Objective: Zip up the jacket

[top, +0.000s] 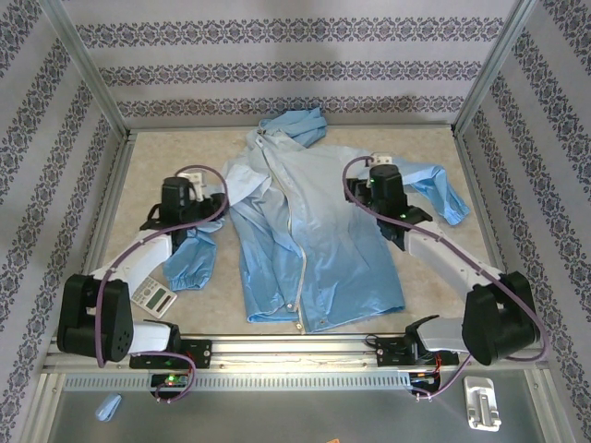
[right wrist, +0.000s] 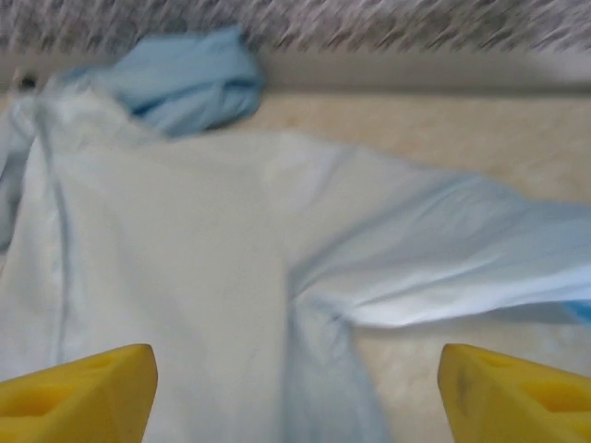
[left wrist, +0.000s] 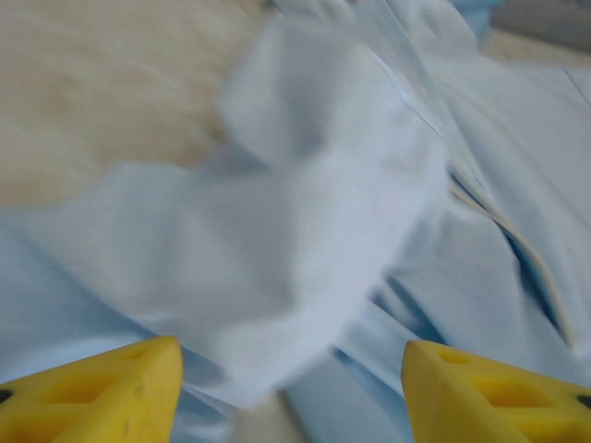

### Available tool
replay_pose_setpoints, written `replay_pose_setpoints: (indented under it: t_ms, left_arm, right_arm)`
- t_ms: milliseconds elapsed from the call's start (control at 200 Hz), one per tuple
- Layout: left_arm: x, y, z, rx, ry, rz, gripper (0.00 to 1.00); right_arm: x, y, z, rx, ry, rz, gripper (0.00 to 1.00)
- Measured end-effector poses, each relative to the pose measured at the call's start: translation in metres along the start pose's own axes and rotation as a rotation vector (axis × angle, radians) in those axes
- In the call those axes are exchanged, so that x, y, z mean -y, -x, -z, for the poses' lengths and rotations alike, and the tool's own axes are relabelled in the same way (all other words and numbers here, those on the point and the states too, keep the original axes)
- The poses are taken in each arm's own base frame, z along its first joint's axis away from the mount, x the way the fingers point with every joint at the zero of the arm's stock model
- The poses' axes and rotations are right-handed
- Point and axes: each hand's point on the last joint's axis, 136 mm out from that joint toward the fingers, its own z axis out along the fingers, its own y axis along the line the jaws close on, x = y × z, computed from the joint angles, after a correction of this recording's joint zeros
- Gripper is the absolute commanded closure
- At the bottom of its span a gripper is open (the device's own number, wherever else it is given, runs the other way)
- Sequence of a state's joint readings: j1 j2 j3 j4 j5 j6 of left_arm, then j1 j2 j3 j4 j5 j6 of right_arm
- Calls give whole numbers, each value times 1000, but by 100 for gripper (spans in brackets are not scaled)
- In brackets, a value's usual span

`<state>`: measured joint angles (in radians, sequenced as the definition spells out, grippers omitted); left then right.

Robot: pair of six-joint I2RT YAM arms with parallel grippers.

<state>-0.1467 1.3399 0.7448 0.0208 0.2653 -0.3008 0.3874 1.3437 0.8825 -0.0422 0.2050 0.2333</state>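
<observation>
1. The left hand has its yellow fingers well apart with nothing between them. It hovers low over a rumpled fold of pale cloth near the left shoulder of the jacket.
2. The right hand is likewise wide and empty. It is poised above the jacket's other shoulder, where the right sleeve branches off.
3. The jacket lies flat on its back in the middle of the desk. Its hood is toward the far wall and its darker hem is toward the arm bases.
4. Progress, as I judge it, is at the start. The zipper runs down the front as a pale line with the two edges lying loosely together, and a dark gap beside it in the left wrist view suggests it is undone. I cannot make out the slider. Neither hand is at the hem, so finding, holding and pulling the slider all remain.
5. The top view gives the whole layout, with the left sleeve bunched beside a small calculator-like device. The wrist views add the open fingers and the folds under them, though both are blurred.
</observation>
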Motion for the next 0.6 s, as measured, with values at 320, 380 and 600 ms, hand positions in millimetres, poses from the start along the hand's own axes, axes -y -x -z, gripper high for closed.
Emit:
replay_pose_setpoints:
  t_ms: [320,380,600]
  left_arm:
    - [106,-107,-12,-312,-145,-148,67]
    - [114,-123,-14,-347,-149,-156,67]
    - [99,-168,-44,-479,-51,-118,73]
  right_arm:
    - [-96,-123,-7,-422,229,-30,80]
    - [-108,-142,-8,-477,253,-23,83]
    - [-113,-191,-24,-632,228,-50,83]
